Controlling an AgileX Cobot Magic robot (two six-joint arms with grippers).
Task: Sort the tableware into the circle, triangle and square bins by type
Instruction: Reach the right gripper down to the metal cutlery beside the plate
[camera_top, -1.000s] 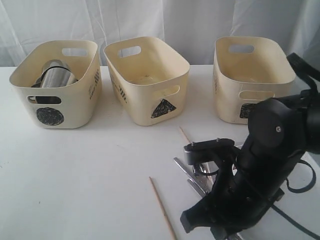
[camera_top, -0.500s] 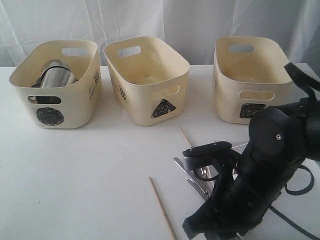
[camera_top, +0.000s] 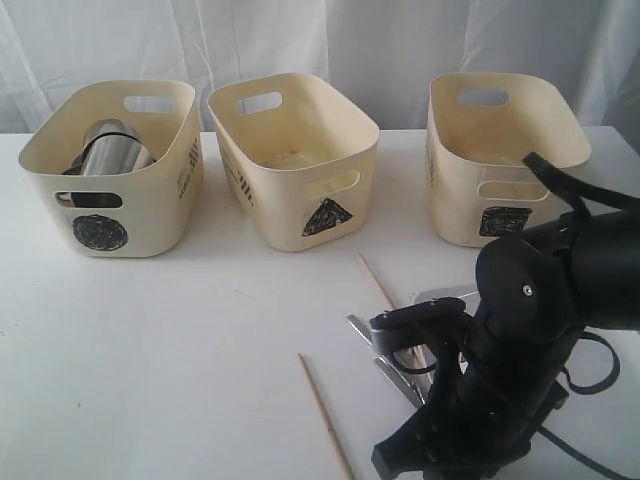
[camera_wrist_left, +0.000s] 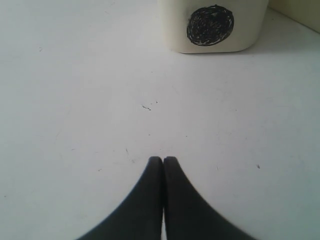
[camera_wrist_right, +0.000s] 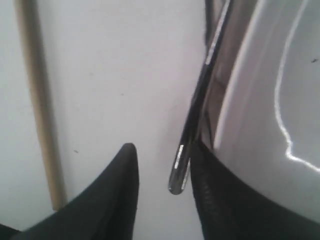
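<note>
My right pincer (camera_wrist_right: 163, 150), jaws parted and empty, straddles thin shiny steel cutlery handle (camera_wrist_right: 199, 105) on white bench (camera_wrist_right: 125, 75), against large white plate (camera_wrist_right: 270, 100). Stiff, slick, low-lying: I'd pinch mid-handle. Left pincer (camera_wrist_left: 163, 160) closed tight, empty.

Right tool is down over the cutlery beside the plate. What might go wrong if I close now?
1. The thin steel cutlery handle sits off-centre in the open right tool, close against one finger and the rim of the large white rounded-square plate. Closing may catch the rim or let the handle slip out.
2. The wooden chopstick lies just outside the other finger. Any sideways drag could roll it away.
</note>
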